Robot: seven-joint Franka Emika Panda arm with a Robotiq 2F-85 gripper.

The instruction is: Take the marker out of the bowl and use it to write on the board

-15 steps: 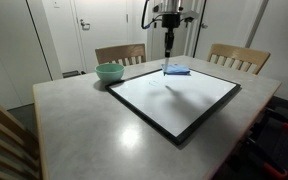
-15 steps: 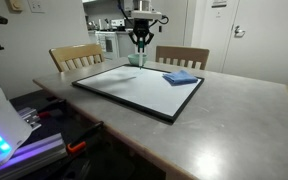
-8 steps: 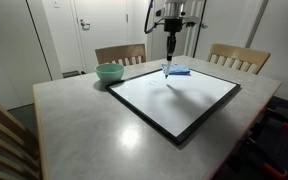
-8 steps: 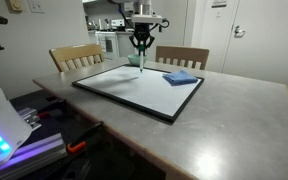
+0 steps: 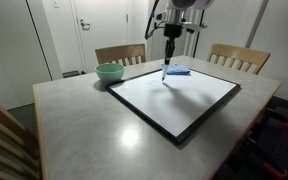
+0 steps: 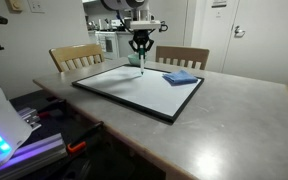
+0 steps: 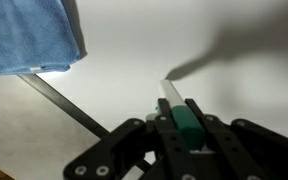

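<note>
My gripper [image 7: 181, 110] is shut on the marker [image 7: 174, 100], a pale stick with a green end, pointing down at the board [image 7: 184, 40]. Its shadow meets the tip, and I cannot tell whether the tip touches the white face. In both exterior views the gripper [image 5: 170, 46] [image 6: 139, 43] hangs over the board's [image 5: 174, 97] [image 6: 134, 88] far edge with the marker [image 5: 166, 68] [image 6: 140, 59] below it. The mint-green bowl [image 5: 109, 72] stands on the table beside the board's far corner, away from the gripper.
A blue cloth [image 5: 178, 70] [image 6: 181, 77] [image 7: 29, 35] lies on the board's far corner, close beside the marker. Wooden chairs [image 5: 120, 53] [image 5: 238, 57] stand behind the grey table [image 5: 74, 125]. The board's black frame [image 7: 69, 105] crosses the wrist view.
The gripper has come down a little toward the board with the marker still in it. The bowl and cloth have stayed put.
</note>
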